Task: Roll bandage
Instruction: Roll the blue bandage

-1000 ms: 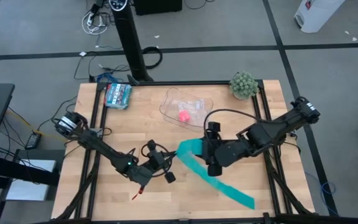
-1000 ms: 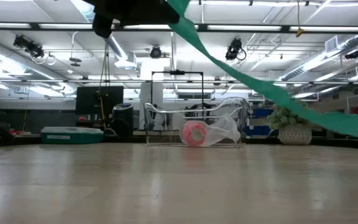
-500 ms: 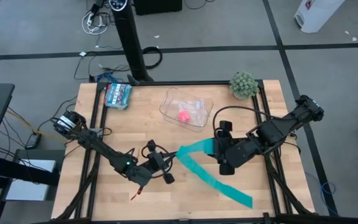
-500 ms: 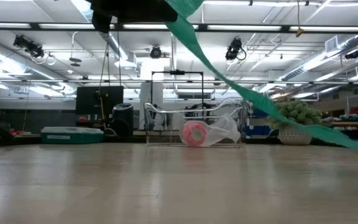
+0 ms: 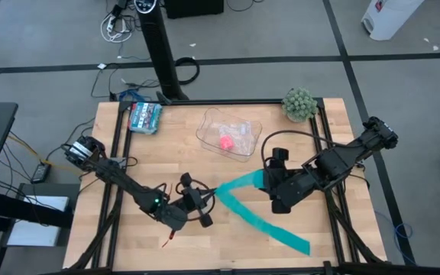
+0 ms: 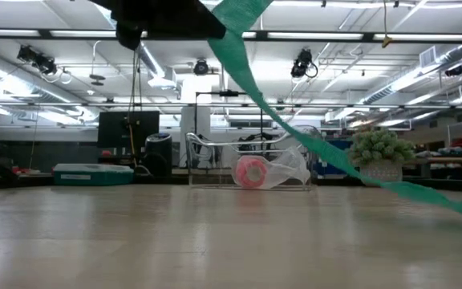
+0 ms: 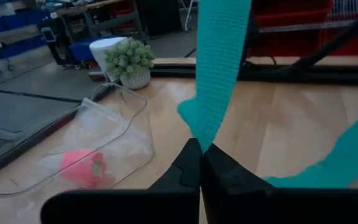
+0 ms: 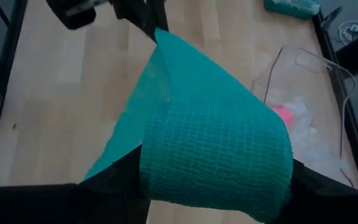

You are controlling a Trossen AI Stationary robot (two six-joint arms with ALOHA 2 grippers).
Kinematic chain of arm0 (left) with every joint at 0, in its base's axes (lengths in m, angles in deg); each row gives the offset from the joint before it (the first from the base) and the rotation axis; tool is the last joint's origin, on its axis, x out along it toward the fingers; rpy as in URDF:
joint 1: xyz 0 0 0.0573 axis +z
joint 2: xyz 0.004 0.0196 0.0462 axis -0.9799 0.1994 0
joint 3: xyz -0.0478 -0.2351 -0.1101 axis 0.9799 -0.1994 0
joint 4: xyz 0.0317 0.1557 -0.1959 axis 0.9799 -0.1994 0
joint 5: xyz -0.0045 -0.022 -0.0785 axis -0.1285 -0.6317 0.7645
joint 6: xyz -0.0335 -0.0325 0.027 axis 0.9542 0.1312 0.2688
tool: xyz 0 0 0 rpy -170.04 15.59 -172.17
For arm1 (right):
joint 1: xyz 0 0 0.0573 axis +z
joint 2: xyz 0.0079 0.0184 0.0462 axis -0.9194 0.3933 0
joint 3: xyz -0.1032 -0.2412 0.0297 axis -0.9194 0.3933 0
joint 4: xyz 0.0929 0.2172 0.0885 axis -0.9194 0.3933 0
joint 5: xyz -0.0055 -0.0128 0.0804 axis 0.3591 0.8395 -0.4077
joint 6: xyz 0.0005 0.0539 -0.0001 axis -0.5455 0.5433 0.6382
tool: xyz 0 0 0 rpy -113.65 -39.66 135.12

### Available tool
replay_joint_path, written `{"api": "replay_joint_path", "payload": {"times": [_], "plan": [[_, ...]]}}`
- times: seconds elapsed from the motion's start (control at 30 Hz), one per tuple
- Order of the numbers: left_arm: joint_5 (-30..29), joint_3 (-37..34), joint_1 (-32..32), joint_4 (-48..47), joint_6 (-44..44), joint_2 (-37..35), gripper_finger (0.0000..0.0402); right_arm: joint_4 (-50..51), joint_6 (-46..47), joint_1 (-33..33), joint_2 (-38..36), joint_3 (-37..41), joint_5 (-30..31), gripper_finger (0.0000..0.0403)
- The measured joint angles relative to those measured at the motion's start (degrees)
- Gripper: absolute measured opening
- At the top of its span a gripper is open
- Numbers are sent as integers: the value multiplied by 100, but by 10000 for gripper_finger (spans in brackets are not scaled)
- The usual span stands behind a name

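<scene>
The bandage (image 5: 260,221) is a long teal strip bent into a V. One leg rises from my left gripper (image 5: 211,195) to my right gripper (image 5: 266,182), which is raised over the table's middle. The other leg slopes down toward the near right (image 6: 423,193), and its end (image 5: 302,247) lies on the table. My left gripper is shut at the bend. In the right wrist view the strip's end (image 8: 216,155) fills the gap between my right gripper's wide-set fingers. My left gripper pinches the strip at its bend (image 7: 199,132) between the free ends of its two shut fingers. It comes nearly level from the table's left. The bend is lifted clear, with one leg rising away (image 7: 219,50) and the other dropping to the table (image 7: 347,155). My right gripper holds the strip's upper end across its width. The two long edges (image 8: 149,174) meet the inner sides of its fingers (image 8: 114,177). The fingers slant downward toward my left gripper and lie along the strip. This end is lifted clear and runs smoothly to the bend.
A clear plastic bin (image 5: 239,126) holding a small pink roll and a clear bag lies at the far middle. A potted plant (image 5: 299,103) stands at the far right corner and a teal packet (image 5: 144,116) lies at the far left. Dark frame rails (image 5: 334,221) line the sides.
My right gripper has gone toward the table's right edge and tipped, carrying the strip's upper end away from my left gripper. The upper leg now spreads apart from the lower one in a V. The lower leg has sunk closer to the table.
</scene>
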Motion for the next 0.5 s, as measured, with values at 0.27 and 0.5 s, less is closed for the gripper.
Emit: {"api": "replay_joint_path", "payload": {"times": [0.27,0.5], "plan": [[-603,0,-80,-109,-354,-335,3,158,239,0,10,0,-437,226],[-1017,2,-197,31,-938,-595,4,643,761,0,12,0,-686,226]]}}
